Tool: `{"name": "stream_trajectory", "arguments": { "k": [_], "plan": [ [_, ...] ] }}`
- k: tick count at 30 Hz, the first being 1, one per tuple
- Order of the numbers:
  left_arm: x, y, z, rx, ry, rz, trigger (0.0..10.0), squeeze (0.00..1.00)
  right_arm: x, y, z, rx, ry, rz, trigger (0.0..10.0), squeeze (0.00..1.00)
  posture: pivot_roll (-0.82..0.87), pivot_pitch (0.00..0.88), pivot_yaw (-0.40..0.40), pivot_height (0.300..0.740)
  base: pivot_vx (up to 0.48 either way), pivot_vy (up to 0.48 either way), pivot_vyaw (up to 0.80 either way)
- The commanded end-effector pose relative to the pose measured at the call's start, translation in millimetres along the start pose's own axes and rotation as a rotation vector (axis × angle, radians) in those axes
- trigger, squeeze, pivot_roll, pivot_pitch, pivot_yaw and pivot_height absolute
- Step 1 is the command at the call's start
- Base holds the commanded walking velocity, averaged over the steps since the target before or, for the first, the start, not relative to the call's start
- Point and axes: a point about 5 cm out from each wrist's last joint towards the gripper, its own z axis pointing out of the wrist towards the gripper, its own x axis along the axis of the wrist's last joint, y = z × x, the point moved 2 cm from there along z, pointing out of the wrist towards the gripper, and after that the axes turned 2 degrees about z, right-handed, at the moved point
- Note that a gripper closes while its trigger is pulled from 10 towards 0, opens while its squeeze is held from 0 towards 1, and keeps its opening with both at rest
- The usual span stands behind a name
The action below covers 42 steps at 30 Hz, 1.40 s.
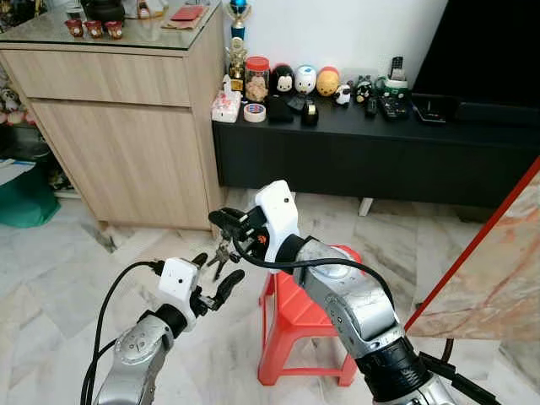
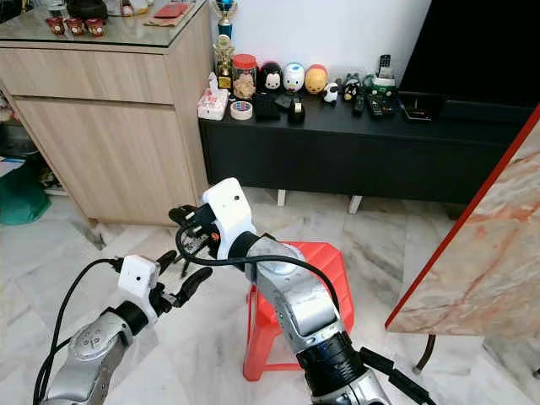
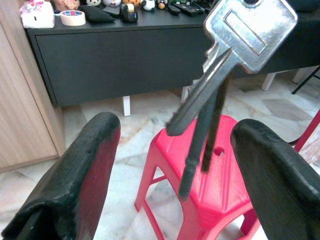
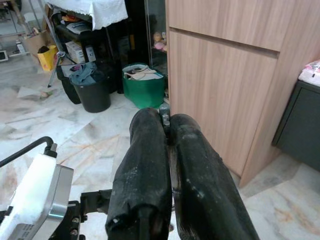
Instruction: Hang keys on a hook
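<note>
A bunch of silver keys (image 1: 221, 256) hangs from my right gripper (image 1: 221, 221), which is shut on the top of the bunch above the marble floor. In the right wrist view the two black fingers (image 4: 150, 160) press together with a bit of metal (image 4: 164, 112) showing at their tips. My left gripper (image 1: 216, 272) is open just below, one finger on either side of the hanging keys. The left wrist view shows the key blades (image 3: 220, 65) dangling between the spread fingers (image 3: 80, 175) without touching them.
A red plastic stool (image 1: 304, 312) stands under my right arm. A wooden cabinet (image 1: 126, 126) is at the back left, beside a low black console (image 1: 371, 152) with several small items. A marble slab with a red edge (image 1: 498, 270) leans at the right.
</note>
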Motion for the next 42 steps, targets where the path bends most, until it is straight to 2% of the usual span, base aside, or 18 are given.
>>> {"name": "stream_trajectory", "arguments": {
  "k": [1, 4, 5, 6, 15, 16, 17, 18, 19, 20, 21, 42],
  "plan": [
    [0.4, -0.2, 2.3, 0.011, 0.008, 0.005, 10.0, 0.00, 11.8, -6.5, 2.0, 0.026, 0.029, -0.024, 10.0, 0.00, 0.04, 0.015, -0.086, 0.740, 0.000, 0.000, 0.00],
    [0.6, -0.9, 2.6, 0.015, 0.011, 0.003, 10.0, 0.00, 11.8, -7.2, 2.1, 0.029, 0.029, -0.023, 10.0, 0.00, 0.04, 0.014, -0.086, 0.740, 0.000, 0.000, 0.00],
    [0.8, -1.4, 2.8, 0.019, 0.015, 0.001, 0.4, 0.00, 11.7, -7.5, 2.1, 0.029, 0.029, -0.023, 10.0, 0.00, 0.04, 0.012, -0.086, 0.740, 0.000, 0.000, 0.00],
    [0.9, -1.6, 3.0, 0.021, 0.016, 0.000, 0.0, 0.00, 11.7, -7.6, 2.2, 0.030, 0.029, -0.023, 10.0, 0.00, 0.04, 0.011, -0.086, 0.740, 0.000, 0.000, 0.00],
    [1.6, -2.4, 4.4, 0.029, 0.029, -0.003, 0.0, 0.00, 12.2, -8.6, 2.9, 0.035, 0.031, -0.020, 10.0, 0.00, 0.04, 0.002, -0.089, 0.740, 0.000, 0.000, 0.00],
    [1.5, -2.5, 4.7, 0.030, 0.029, -0.003, 1.2, 0.00, 12.3, -8.8, 3.0, 0.036, 0.031, -0.020, 10.0, 0.00, 0.04, 0.002, -0.089, 0.740, 0.000, 0.000, 0.00],
    [1.5, -2.5, 4.7, 0.030, 0.029, -0.003, 1.2, 0.00, 12.3, -8.8, 3.1, 0.036, 0.031, -0.020, 10.0, 0.00, 0.04, 0.002, -0.089, 0.740, 0.000, 0.000, 0.00],
    [1.4, -2.5, 4.9, 0.031, 0.029, -0.003, 1.9, 0.00, 12.2, -8.9, 3.0, 0.036, 0.031, -0.020, 10.0, 0.00, 0.04, 0.000, -0.089, 0.740, 0.000, 0.000, 0.00],
    [1.4, -2.5, 5.3, 0.032, 0.028, -0.003, 3.2, 0.00, 12.2, -9.2, 3.1, 0.037, 0.031, -0.020, 10.0, 0.00, 0.04, 0.000, -0.089, 0.740, 0.000, 0.000, 0.00],
    [1.4, -2.5, 5.3, 0.032, 0.028, -0.003, 3.2, 0.00, 12.2, -9.2, 3.1, 0.037, 0.031, -0.020, 10.0, 0.00, 0.04, 0.000, -0.089, 0.740, 0.000, 0.000, 0.00],
    [1.9, -2.5, 6.0, 0.033, 0.032, -0.004, 0.0, 0.00, 12.1, -10.0, 3.2, 0.039, 0.031, -0.018, 10.0, 0.00, 0.04, 0.000, -0.089, 0.740, 0.000, 0.000, 0.00],
    [1.2, -0.5, 5.3, 0.024, 0.044, -0.010, 0.0, 0.00, 11.7, -13.1, 5.4, 0.043, 0.036, -0.011, 10.0, 0.00, 0.04, 0.000, -0.087, 0.740, 0.000, 0.000, 0.00]
  ]
}}
